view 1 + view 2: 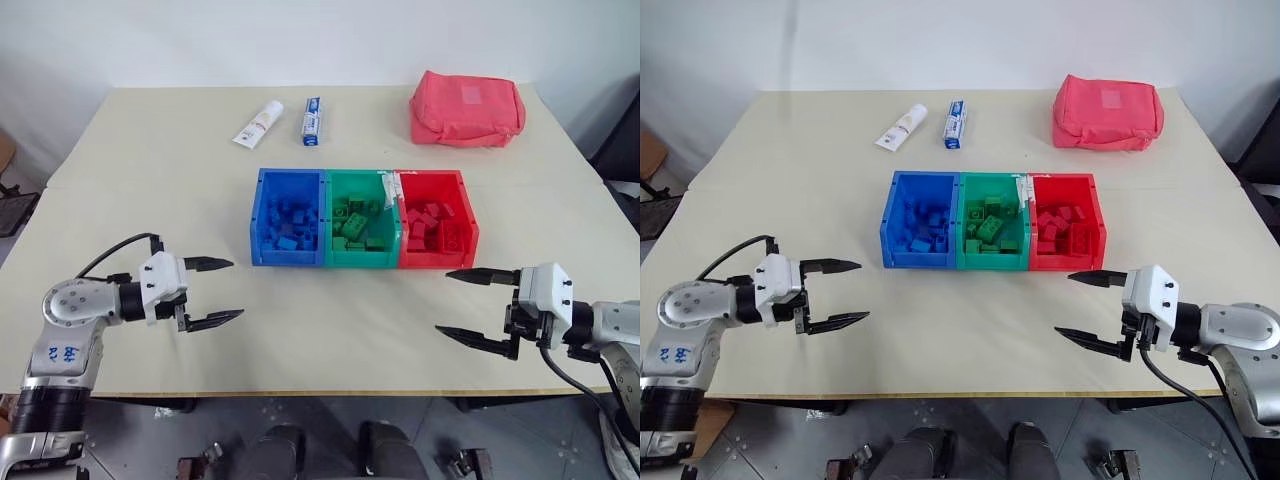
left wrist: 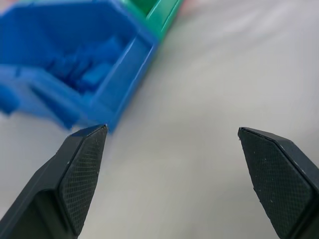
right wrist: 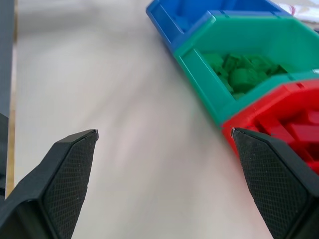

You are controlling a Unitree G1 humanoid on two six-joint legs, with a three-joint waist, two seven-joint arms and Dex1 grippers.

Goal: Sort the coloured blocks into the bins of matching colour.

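Observation:
Three joined bins stand in a row at the table's middle: the blue bin [image 1: 263, 215] on the left, the green bin [image 1: 361, 182] in the centre, the red bin [image 1: 470, 222] on the right. Blue blocks [image 1: 291, 224] lie in the blue one, green blocks [image 1: 355, 222] in the green one, red blocks [image 1: 433, 226] in the red one. My left gripper [image 1: 222, 292] hangs open and empty over the table, left of and nearer than the blue bin. My right gripper [image 1: 448, 303] is open and empty too, just in front of the red bin.
Behind the bins lie a white tube [image 1: 258, 124] and a blue-and-white tube [image 1: 312, 120]. A pinkish-red fabric pouch [image 1: 467, 108] sits at the far right. The beige table [image 1: 340, 330] ends at a front edge just below both grippers.

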